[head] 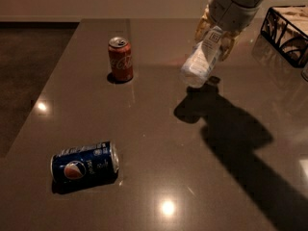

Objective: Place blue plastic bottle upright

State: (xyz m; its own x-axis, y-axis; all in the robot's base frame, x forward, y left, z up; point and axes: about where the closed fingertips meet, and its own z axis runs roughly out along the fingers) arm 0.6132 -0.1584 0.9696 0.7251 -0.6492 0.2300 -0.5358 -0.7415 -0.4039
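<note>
The blue plastic bottle [201,60], clear with a pale label, is held tilted in the air over the back right of the table [159,143], its base pointing down and to the left. My gripper [214,32] is shut on the bottle's upper part, and its yellowish fingers [202,27] show on either side. The cap is hidden by the gripper. The bottle's shadow falls on the table below it.
A red Coca-Cola can [120,58] stands upright at the back left. A dark blue Pepsi can [84,165] lies on its side at the front left. A black wire basket [287,32] sits at the back right edge.
</note>
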